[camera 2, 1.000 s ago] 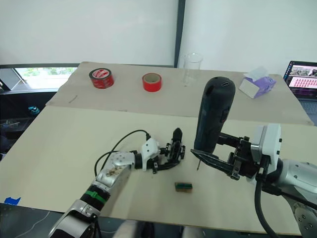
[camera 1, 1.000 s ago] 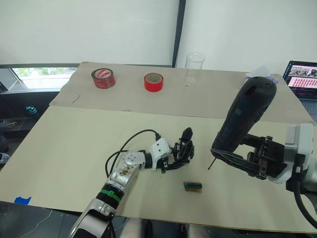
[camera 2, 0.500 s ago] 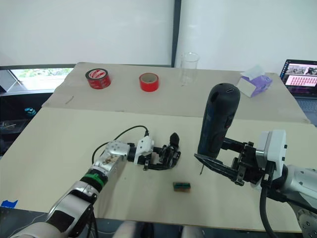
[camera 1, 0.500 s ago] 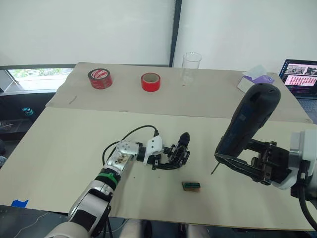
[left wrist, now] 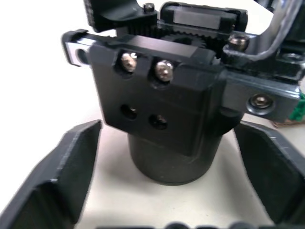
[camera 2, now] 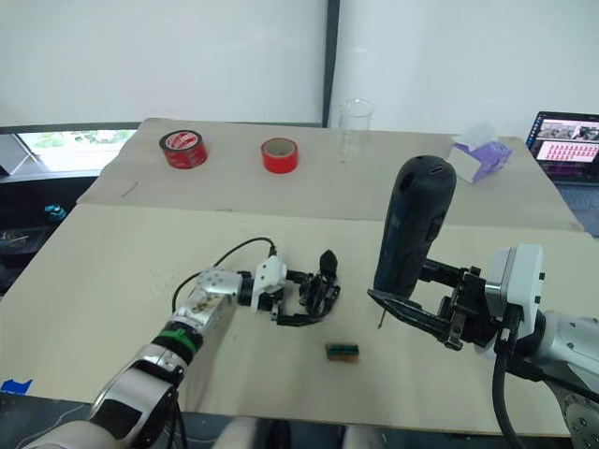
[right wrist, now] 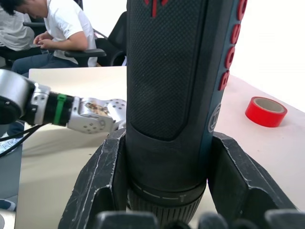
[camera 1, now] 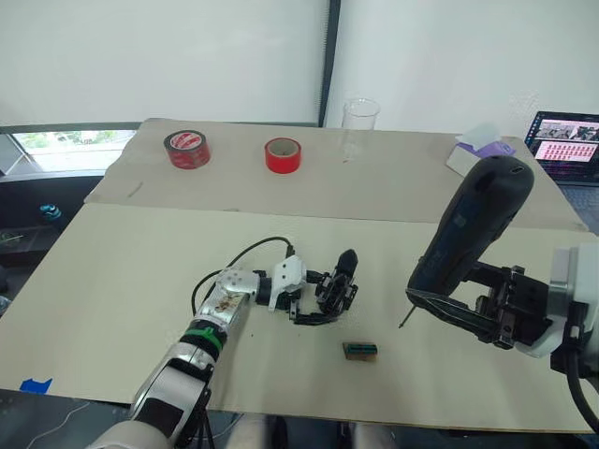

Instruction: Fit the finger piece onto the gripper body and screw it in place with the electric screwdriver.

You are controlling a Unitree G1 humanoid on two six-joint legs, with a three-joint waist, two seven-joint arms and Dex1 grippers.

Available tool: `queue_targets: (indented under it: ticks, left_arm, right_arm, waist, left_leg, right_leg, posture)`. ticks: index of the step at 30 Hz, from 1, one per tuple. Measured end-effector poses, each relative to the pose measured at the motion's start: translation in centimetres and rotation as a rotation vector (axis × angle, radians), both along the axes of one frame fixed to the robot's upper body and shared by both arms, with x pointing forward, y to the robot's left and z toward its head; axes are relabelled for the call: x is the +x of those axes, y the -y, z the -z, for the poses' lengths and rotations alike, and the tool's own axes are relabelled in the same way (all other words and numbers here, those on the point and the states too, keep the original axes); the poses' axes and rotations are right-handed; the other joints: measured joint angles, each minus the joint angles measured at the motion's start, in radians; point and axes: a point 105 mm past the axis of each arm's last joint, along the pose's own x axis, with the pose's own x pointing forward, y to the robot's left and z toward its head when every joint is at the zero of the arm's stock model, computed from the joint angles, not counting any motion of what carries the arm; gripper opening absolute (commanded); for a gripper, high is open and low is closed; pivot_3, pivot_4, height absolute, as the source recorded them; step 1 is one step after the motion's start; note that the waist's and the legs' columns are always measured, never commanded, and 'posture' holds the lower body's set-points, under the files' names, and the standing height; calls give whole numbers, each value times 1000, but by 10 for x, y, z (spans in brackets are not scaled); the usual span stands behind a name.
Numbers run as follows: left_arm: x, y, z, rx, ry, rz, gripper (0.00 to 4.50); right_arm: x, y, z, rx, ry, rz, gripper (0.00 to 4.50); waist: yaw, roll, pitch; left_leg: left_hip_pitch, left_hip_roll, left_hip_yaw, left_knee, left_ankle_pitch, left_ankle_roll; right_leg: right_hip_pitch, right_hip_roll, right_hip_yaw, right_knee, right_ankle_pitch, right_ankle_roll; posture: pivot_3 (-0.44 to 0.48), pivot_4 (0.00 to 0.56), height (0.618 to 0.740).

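The gripper body [camera 1: 339, 285], a small black mechanism with one pointed finger sticking up, stands on the table in front of me. My left gripper [camera 1: 320, 300] is open around it. In the left wrist view its fingers [left wrist: 62, 181] stand apart from the gripper body [left wrist: 162, 109] on both sides. My right gripper [camera 1: 449, 306] is shut on the electric screwdriver [camera 1: 473, 224], a thick dark tool tilted with its thin bit pointing down at the table to the right of the gripper body. The right wrist view shows the fingers [right wrist: 102, 186] clamped on the electric screwdriver [right wrist: 176, 95]. The loose finger piece is out of view.
A small green-and-brown block [camera 1: 361, 350] lies near the table's front edge. At the back stand a dark tape roll [camera 1: 187, 148], a red tape roll [camera 1: 282, 153], a clear cup [camera 1: 360, 126], a purple-white box [camera 1: 482, 150] and a laptop [camera 1: 566, 150]. A person [right wrist: 47, 28] sits in the background.
The camera has shifted. My left gripper's fingers have spread apart from the gripper body. The screwdriver has edged slightly to the right in my right gripper.
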Motion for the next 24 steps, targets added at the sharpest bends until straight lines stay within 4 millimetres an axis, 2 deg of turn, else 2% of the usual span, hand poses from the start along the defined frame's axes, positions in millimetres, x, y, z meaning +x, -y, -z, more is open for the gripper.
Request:
queue_targets:
  ticks: [5, 15, 24]
  left_arm:
    - [-10, -10, 1, -26, 24, -97, 4461]
    - [-23, 16, 2, -39, -29, -173, 4461]
    - [-23, 20, 3, -19, -30, -181, 4461]
  right_arm:
    - [0, 0, 0, -2, 0, -5, 1920]
    - [2, -3, -2, -9, 19, -23, 1920]
    - [5, -5, -3, -3, 23, -28, 1920]
  waist:
    - [-6, 0, 0]
    - [17, 0, 0]
    - [21, 0, 0]
  left_leg:
    - [0, 0, 0, 0, 0, 0]
    - [0, -1, 0, 0, 0, 0]
    - [0, -1, 0, 0, 0, 0]
  right_leg:
    - [1, -1, 1, 0, 0, 0]
    - [1, -1, 1, -1, 0, 0]
    - [1, -1, 1, -1, 0, 0]
  posture:
    - [0, 150, 740]
    - [0, 150, 740]
    - [0, 150, 740]
